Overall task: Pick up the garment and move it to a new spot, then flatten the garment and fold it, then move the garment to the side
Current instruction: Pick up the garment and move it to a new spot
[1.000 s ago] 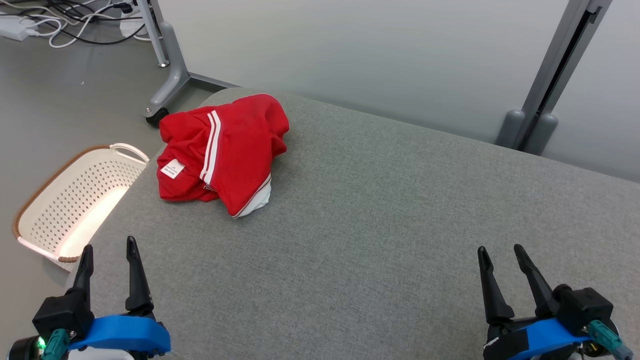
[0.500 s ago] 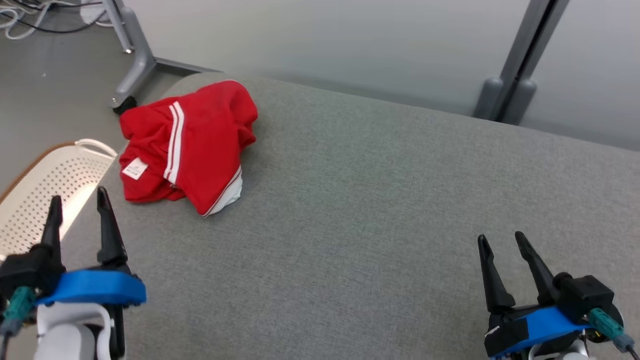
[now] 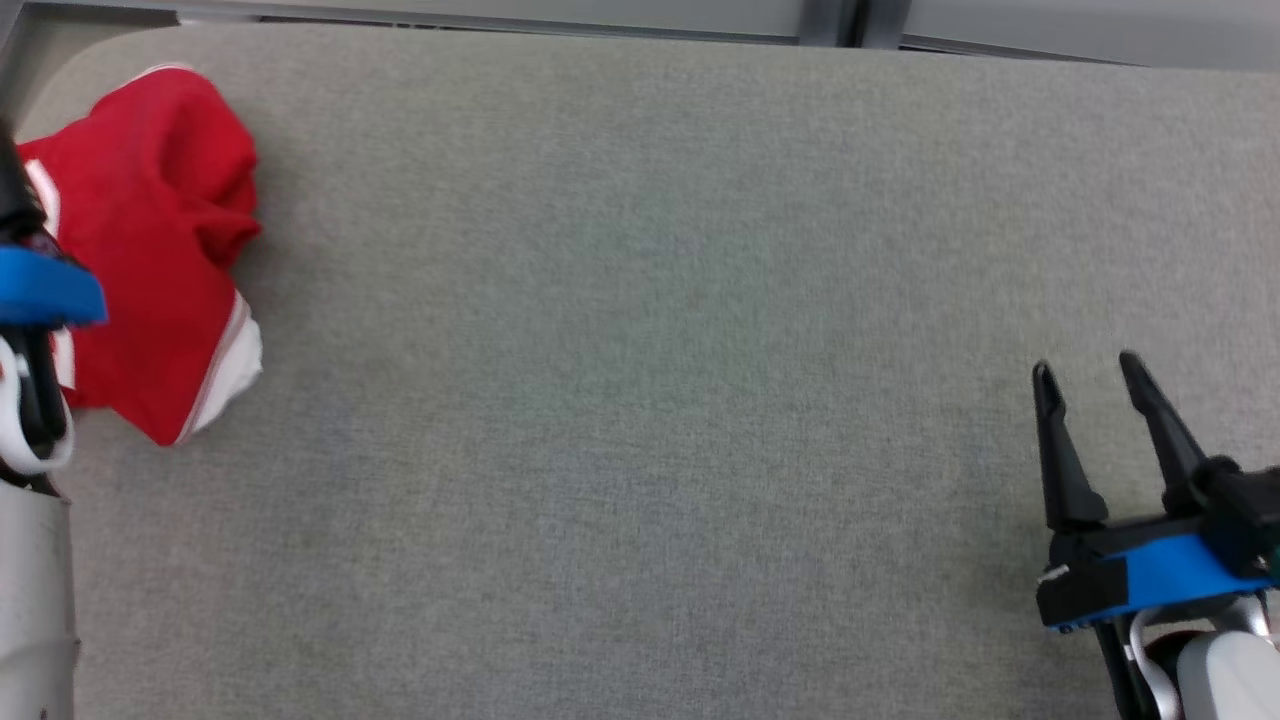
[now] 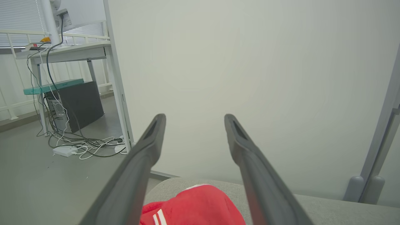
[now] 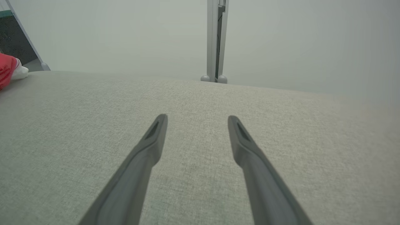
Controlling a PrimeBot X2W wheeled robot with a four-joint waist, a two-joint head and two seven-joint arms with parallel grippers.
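The garment (image 3: 150, 250) is a crumpled red piece with white stripes and a white hem, lying at the far left of the grey fabric-covered table (image 3: 650, 350). My left arm's blue wrist piece (image 3: 45, 295) overlaps the garment's left part at the picture's edge. In the left wrist view my left gripper (image 4: 193, 117) is open and empty, held above the garment (image 4: 193, 206), which shows low between the fingers. My right gripper (image 3: 1085, 365) stands open over bare table at the lower right, far from the garment (image 5: 6, 70); its jaws (image 5: 197, 117) are spread with nothing between them.
A pale wall panel with a grey post (image 5: 215, 37) runs behind the table's far edge. Beyond the table's left end are a desk (image 4: 62, 53), a dark computer tower (image 4: 78, 103) and loose cables with a power strip (image 4: 65, 151) on the floor.
The head camera has tipped down and shifted right, so the basket and floor have left the picture. My left gripper has advanced from the near edge to over the garment. Both grippers stay open.
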